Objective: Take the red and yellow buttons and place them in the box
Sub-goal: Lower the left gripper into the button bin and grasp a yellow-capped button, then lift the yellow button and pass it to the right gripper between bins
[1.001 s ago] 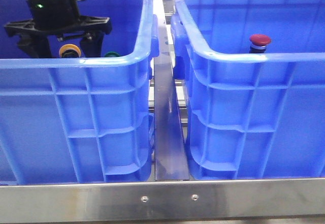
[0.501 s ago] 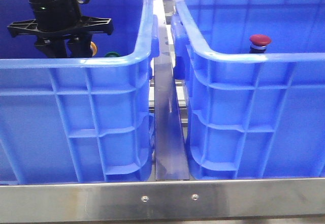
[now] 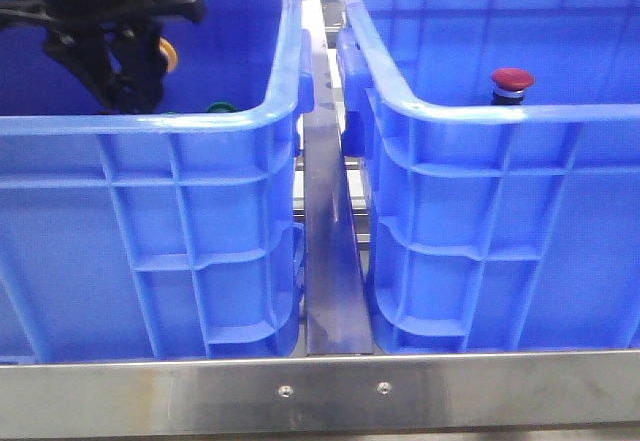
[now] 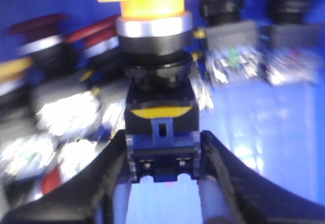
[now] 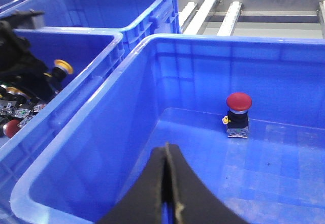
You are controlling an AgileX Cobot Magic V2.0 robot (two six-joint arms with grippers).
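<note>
You are partway through the job: the red button (image 5: 237, 115) already stands upright on the floor of the right-hand box (image 3: 500, 111), near its far wall, and the yellow button (image 4: 152, 76) is now in hand.

Your left gripper (image 4: 163, 155) has its fingers (image 4: 109, 168) clamped on the dark lower body of the yellow button, one on each side, with the yellow cap pointing away from the wrist. In the front view it hangs above the left crate (image 3: 200, 121), over the heap of other buttons (image 4: 45, 87), with a green-capped button (image 3: 218, 108) just showing behind the rim.

Next you likely need to carry it across both rims, over the gap between the crates, and release it low inside the right box, clear of the red one.

Your right gripper (image 5: 166, 193) hovers above that box with its fingers pressed together and holding nothing.
</note>
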